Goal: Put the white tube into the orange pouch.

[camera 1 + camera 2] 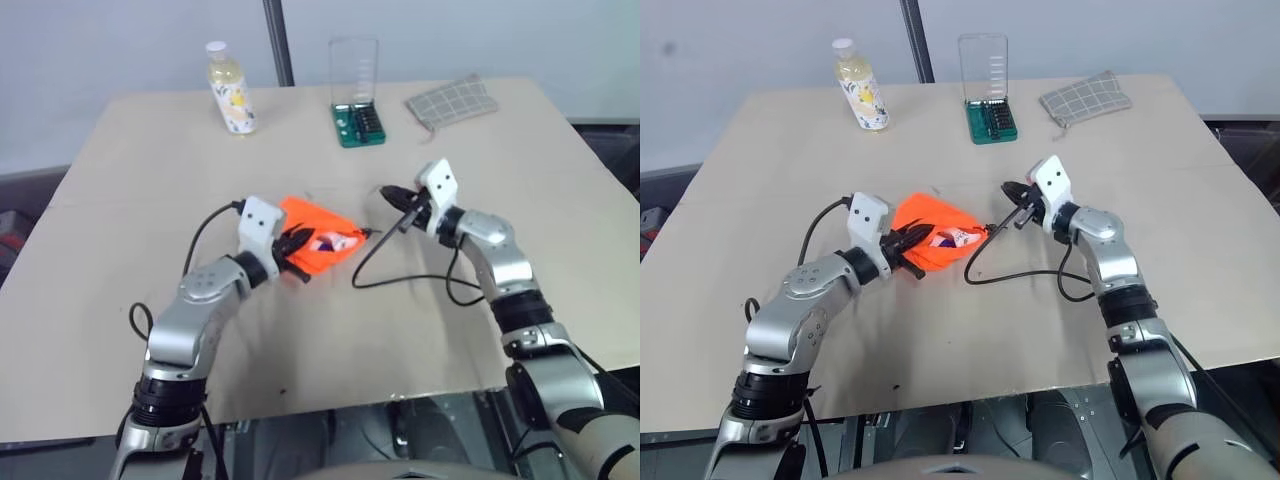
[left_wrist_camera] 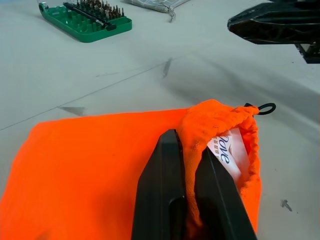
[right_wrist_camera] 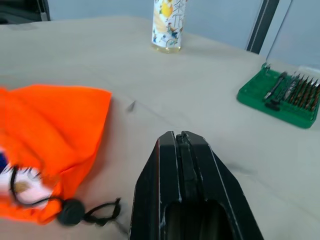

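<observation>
Nearest, the left gripper (image 1: 297, 243) pinches the rim of the orange pouch (image 1: 318, 238) mid-tabletop (image 1: 120, 200); the white tube (image 2: 229, 152) sits inside its mouth. Just right, the right gripper (image 1: 392, 195) hovers closed and empty.

One tabletop (image 1: 120, 300) carried everything. On it there was one orange pouch (image 1: 310, 232), and one white tube (image 2: 231, 152) showed in its mouth. One bottle (image 1: 229, 91) of yellowish liquid with a white cap stood at the far side. There was one green tray of screwdriver bits (image 1: 358, 125), with one clear lid (image 1: 354, 68) standing upright behind it. One grey checked cloth pouch (image 1: 452, 101) lay near the far right corner. Two robot arms reached over the surface, each ending in one tool: the left tool (image 1: 296, 243) and the right tool (image 1: 398, 198), two in all, each with two black fingers. One dark cord toggle (image 3: 69, 212) hung from the orange pouch.
</observation>
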You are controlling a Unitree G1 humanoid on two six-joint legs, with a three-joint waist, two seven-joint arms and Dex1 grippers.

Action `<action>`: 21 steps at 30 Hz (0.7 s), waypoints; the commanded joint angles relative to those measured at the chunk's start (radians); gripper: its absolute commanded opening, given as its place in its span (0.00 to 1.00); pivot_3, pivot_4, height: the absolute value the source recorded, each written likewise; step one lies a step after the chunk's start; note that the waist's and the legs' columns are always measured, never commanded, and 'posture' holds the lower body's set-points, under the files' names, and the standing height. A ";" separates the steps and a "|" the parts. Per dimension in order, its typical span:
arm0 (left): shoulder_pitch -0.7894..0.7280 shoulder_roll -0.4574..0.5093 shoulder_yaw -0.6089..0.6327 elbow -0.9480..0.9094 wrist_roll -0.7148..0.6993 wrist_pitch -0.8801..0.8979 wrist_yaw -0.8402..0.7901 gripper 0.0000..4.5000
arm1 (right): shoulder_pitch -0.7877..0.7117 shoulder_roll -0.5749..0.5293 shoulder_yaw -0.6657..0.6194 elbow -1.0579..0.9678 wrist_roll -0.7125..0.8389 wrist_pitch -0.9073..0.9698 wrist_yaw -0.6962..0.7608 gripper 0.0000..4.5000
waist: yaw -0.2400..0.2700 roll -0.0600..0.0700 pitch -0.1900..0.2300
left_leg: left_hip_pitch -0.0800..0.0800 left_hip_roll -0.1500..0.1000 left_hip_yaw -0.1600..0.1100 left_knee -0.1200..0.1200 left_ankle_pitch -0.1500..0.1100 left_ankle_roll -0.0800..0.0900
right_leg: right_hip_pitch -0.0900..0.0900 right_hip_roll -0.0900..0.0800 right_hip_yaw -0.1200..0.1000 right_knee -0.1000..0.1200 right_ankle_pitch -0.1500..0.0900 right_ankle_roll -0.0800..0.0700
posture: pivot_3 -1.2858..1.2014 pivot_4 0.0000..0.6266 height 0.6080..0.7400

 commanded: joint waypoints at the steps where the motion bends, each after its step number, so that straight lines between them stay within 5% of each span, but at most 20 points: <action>1: 0.000 0.010 -0.001 -0.043 0.004 -0.028 -0.007 0.00 | 0.002 -0.018 0.010 -0.042 -0.017 0.011 -0.007 0.01 | 0.000 0.000 0.000 | 0.000 0.000 0.000 0.000 0.000 0.000 | 0.000 0.000 0.000 0.000 0.000 0.000 | 0.52 0.24 1.00; 3: 0.002 0.011 -0.003 -0.043 0.005 -0.029 -0.008 0.00 | -0.004 -0.029 0.019 -0.015 -0.032 0.025 -0.001 0.01 | 0.000 0.000 0.000 | 0.000 0.000 0.000 0.000 0.000 0.000 | 0.000 0.000 0.000 0.000 0.000 0.000 | 0.52 0.24 1.00; 6: 0.013 0.015 -0.006 -0.047 0.007 -0.026 -0.009 0.00 | -0.017 -0.061 0.062 0.054 -0.101 -0.039 0.002 0.19 | 0.000 0.000 0.000 | 0.000 0.000 0.000 0.000 0.000 0.000 | 0.000 0.000 0.000 0.000 0.000 0.000 | 0.52 0.24 1.00; 10: 0.029 0.024 -0.006 -0.059 0.009 -0.027 -0.007 0.00 | -0.007 -0.116 0.144 0.117 -0.187 -0.162 0.061 0.61 | -0.001 0.000 0.000 | 0.000 0.000 0.001 0.000 0.000 0.000 | 0.000 0.000 0.000 0.000 0.000 0.000 | 0.52 0.24 1.00; 13: 0.031 0.027 -0.001 -0.062 0.008 -0.026 -0.002 0.00 | 0.013 -0.128 0.168 0.099 -0.172 -0.182 0.143 0.61 | -0.001 0.000 0.000 | 0.000 0.000 0.001 0.000 0.000 0.000 | 0.000 0.000 0.000 0.000 0.000 0.000 | 0.52 0.24 1.00; 21: 0.046 0.026 -0.004 -0.078 0.006 -0.020 0.004 0.00 | -0.087 0.018 0.164 0.348 -0.185 -0.294 0.083 0.61 | -0.010 0.000 0.000 | 0.003 0.001 0.002 0.000 0.000 0.000 | 0.001 0.001 0.002 0.000 0.000 0.000 | 0.52 0.24 1.00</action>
